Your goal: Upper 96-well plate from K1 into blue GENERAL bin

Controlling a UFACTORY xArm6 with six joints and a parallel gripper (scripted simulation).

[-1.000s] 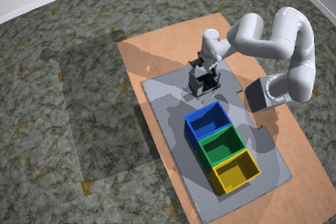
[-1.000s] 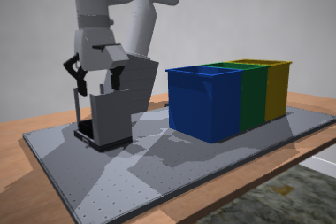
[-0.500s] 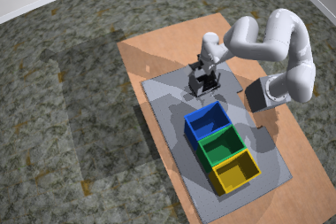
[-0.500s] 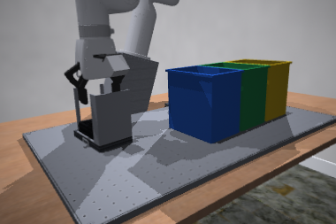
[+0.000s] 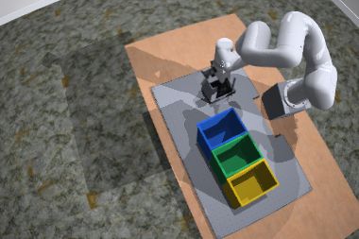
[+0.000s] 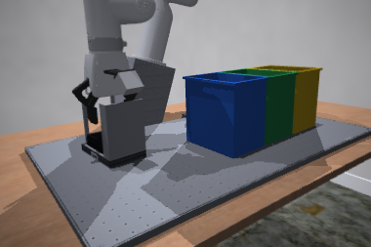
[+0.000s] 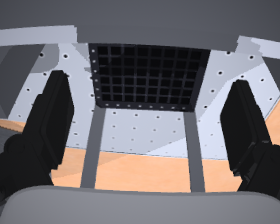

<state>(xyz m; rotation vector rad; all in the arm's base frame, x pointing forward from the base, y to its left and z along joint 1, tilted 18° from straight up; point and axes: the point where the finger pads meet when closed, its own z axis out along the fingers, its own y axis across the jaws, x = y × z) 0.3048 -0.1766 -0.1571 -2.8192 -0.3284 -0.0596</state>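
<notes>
From above, the arm reaches from its base at the table's edge across to the rack, which stands on the grey mat over the wooden table. The gripper is right over the rack. Near the rack sits the blue bin, with the green bin touching it and the yellow bin touching that, all three in a row and upright.

From the side, the gripper has its head above the rack, with only its fingers reaching down past the top of the grey side panel. One black finger shows at the left, outside the near panel. The blue bin stands a little apart from the rack, with the green bin and yellow bin behind it. The signs cannot be seen from here.

From the wrist, the two fingers stand wide apart with nothing between them. Straight ahead, between them and low down at the foot of the rack's two posts, is the dark gridded plate. Whether this is the upper or lower plate I cannot tell. Mat and table show below it.
</notes>
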